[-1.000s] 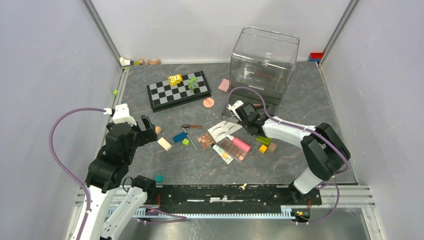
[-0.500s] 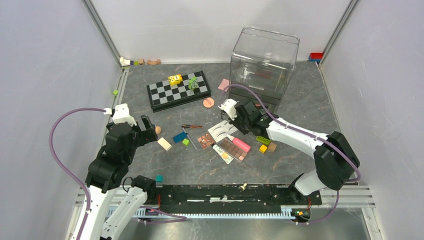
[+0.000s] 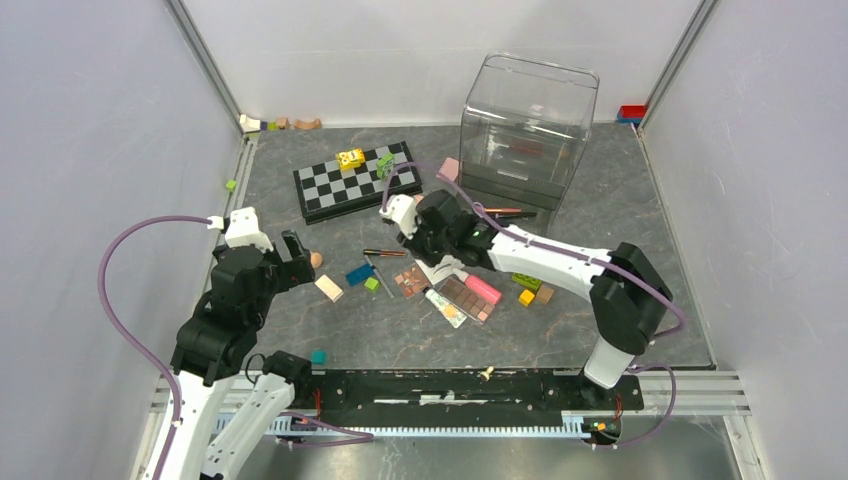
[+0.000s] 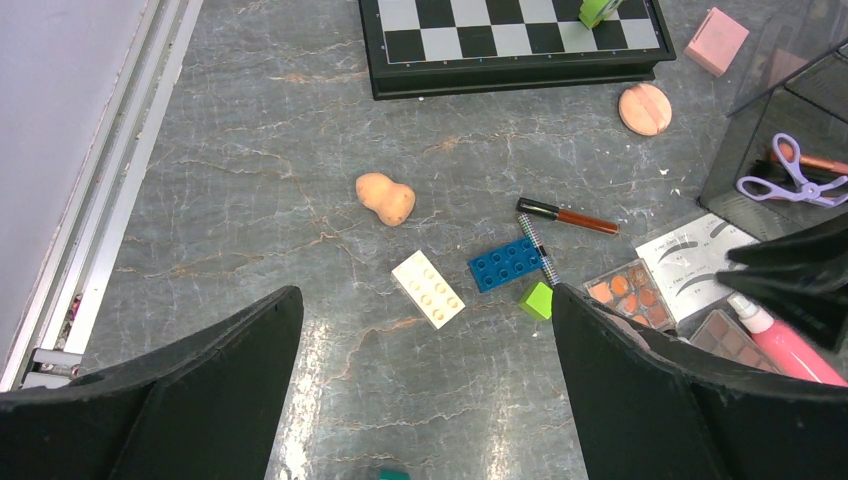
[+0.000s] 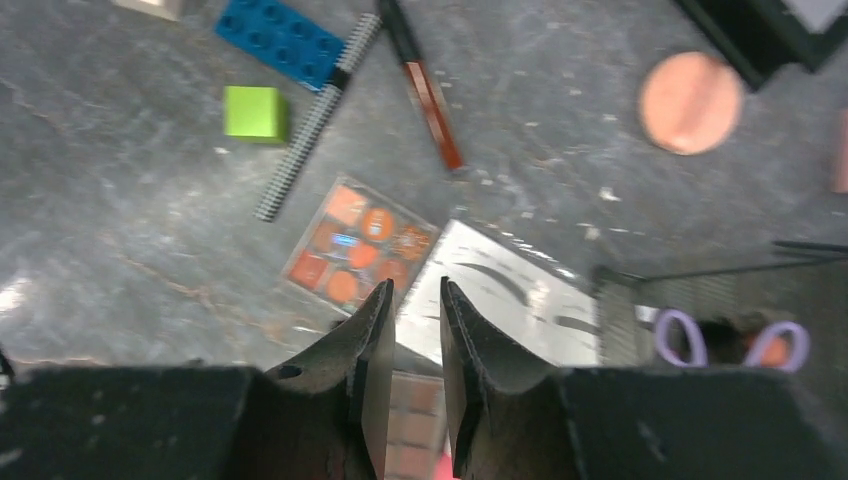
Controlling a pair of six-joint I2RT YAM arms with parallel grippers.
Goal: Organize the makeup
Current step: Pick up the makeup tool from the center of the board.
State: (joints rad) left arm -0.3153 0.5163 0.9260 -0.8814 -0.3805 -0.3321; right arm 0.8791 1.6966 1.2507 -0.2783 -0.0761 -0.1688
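Observation:
The makeup lies mid-table: a small orange eyeshadow palette (image 3: 411, 281), a white lash card (image 3: 447, 262), a brown palette (image 3: 468, 297), a pink tube (image 3: 480, 287), a cream tube (image 3: 444, 306) and a thin brush (image 3: 384, 253). My right gripper (image 3: 425, 240) hovers over the small palette (image 5: 355, 245) and the card (image 5: 510, 290). Its jaws stand a narrow gap apart with nothing between them. A purple curler (image 5: 730, 340) lies in the organiser's drawer. My left gripper (image 4: 425, 295) is wide open above bare table, short of a peach sponge (image 4: 385, 198).
A clear organiser box (image 3: 527, 120) stands at the back right and a chessboard (image 3: 355, 182) with toy blocks behind centre. A round sponge (image 3: 417, 206) and a pink square (image 3: 448, 169) lie between them. Blue (image 4: 507, 264), cream (image 4: 428, 289) and green (image 4: 537, 300) blocks sit near the brush.
My right gripper has swung left, from the organiser's drawer to above the small palette and card, and its jaws have parted slightly. The left arm has not moved.

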